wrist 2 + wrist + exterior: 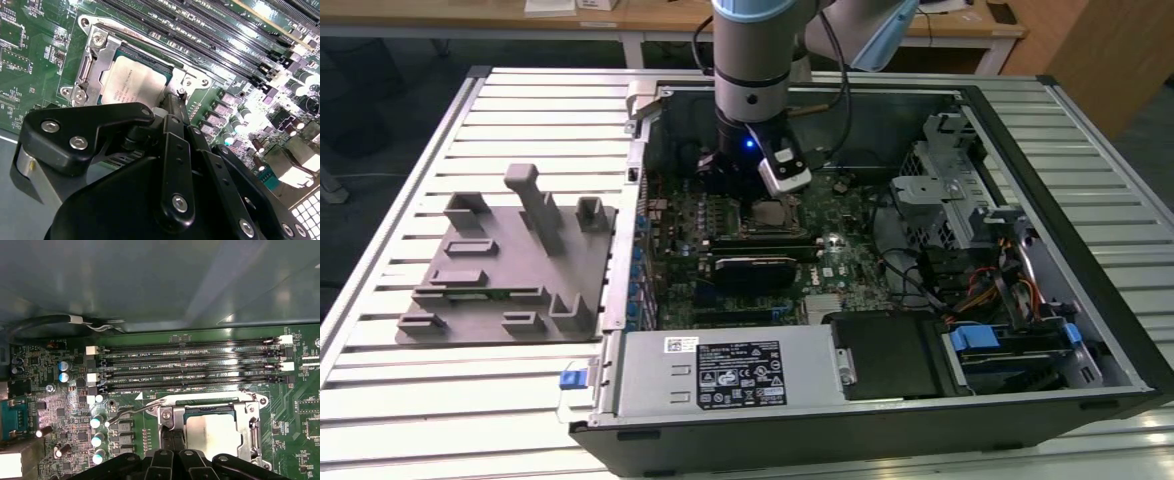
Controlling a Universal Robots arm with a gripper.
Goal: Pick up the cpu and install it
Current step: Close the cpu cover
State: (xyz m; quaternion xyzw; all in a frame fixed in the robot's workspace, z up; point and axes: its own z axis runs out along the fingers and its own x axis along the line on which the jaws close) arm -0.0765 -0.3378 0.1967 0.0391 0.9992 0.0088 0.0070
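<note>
Slatted tabletop point(454, 400): carries an open computer case point(1067, 300). A grey holder block point(494, 270) lies just beside it, on the exterior view's left.
Motherboard point(854, 260): flat inside the case.
Cpu point(132, 82): seated in the socket frame point(92, 55), silver top up.
Hand point(176, 100): black, fingers together, nothing held, tips at the cpu's edge.
Memory slots point(190, 365): just beyond the socket.

You see white lettering beside the memory slots point(190, 362), fine print on the cpu point(132, 82) — a printed label point(740, 375) on the power supply point(647, 385).
</note>
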